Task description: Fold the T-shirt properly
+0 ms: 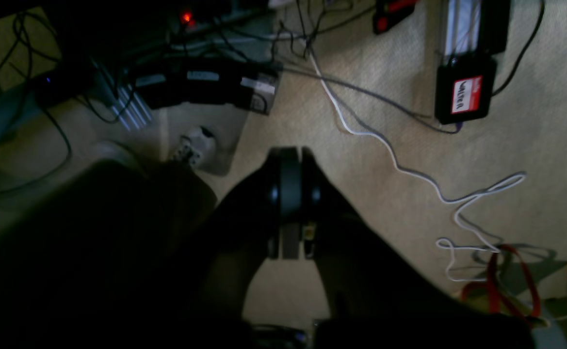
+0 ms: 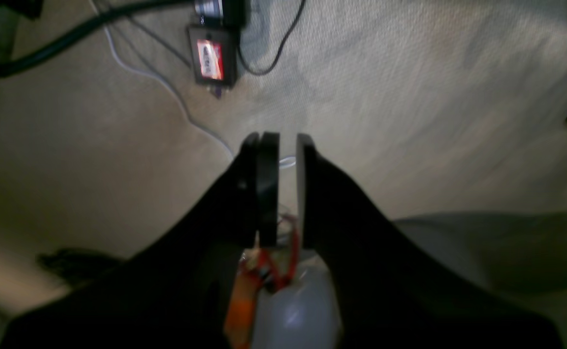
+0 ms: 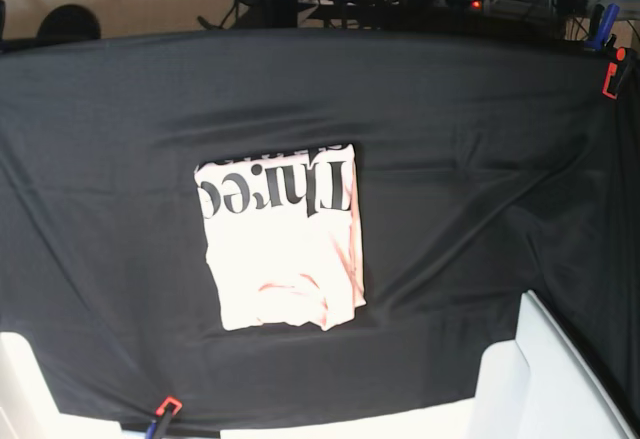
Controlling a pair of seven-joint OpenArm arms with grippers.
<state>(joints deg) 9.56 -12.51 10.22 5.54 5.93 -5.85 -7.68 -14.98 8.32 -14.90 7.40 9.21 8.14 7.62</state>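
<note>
T-shirt (image 3: 282, 247) lies folded into a compact rectangle on the black-draped bench (image 3: 470, 159), a bit toward 9 o'clock of centre in the base view, lettering band along its 12 o'clock edge, long axis running 12 to 6. Some wrinkles near the 6 o'clock hem, corners slightly uneven. Neither arm shows over the cloth in the base view; both wrist cameras look down at carpet and cables, not at the bench. So the shirt is well apart from both claws, and I can't tell which arm is nearer. Left claw (image 1: 290, 203) has its pads pressed together, nothing between them; a white cable (image 1: 409, 172) runs across the floor at its 3 o'clock. Right claw (image 2: 283, 189) shows a narrow gap between the pads, nothing held; floor visible through the slot. Judging by this, the fold looks done or near done and both arms parked off the bench. Any tidy-up would mean coming back in over the 12 o'clock edge.
</note>
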